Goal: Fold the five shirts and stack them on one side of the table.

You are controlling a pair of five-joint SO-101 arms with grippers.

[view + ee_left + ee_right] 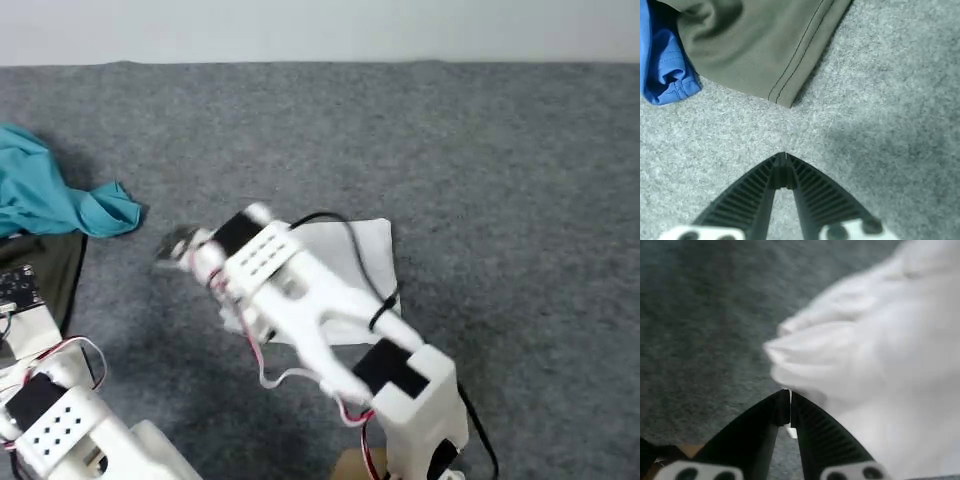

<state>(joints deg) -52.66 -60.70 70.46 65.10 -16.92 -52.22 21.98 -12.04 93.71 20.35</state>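
A white shirt lies on the grey carpet at the middle of the table, mostly under my right arm. My right gripper hangs just off the shirt's left edge. In the right wrist view it is shut, with a bunched fold of the white shirt meeting its tips. My left gripper is shut on nothing, low over bare carpet. It points at the corner of an olive shirt with a blue shirt beside it.
A crumpled teal shirt lies at the table's left edge, above the olive shirt. My left arm's base fills the near left corner. Bare carpet stretches across the back and right.
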